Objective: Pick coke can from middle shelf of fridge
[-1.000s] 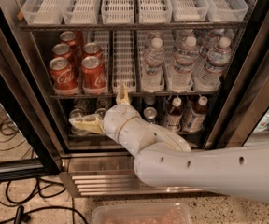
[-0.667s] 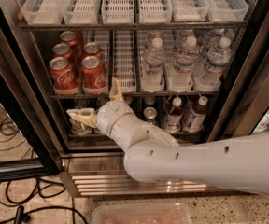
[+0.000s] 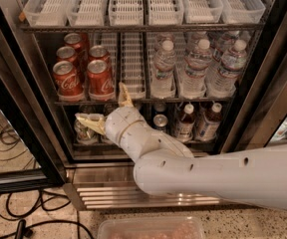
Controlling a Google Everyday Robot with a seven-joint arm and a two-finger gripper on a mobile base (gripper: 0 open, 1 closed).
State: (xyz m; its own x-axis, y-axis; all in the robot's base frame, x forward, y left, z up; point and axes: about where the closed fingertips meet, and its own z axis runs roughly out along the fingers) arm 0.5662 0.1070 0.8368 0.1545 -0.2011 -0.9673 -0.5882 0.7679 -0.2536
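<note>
Wide-spread and holding nothing, the hand (image 3: pixel 101 104) sits at the front rail of the middle shelf (image 3: pixel 183 100), low in the fridge (image 3: pixel 278 59) opening. One finger points left and the other points up. Just above it and slightly to the left stands the nearest coke can (image 3: pixel 99 78), upright with its long axis vertical, close to a second can (image 3: pixel 68 81) on its left. By my judgement the reach must rise, then go inward.

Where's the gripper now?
Camera view, left of centre: the cream two-finger gripper sits open at the front rail of the dark metal middle shelf, below the nearest red Coca-Cola can.
</note>
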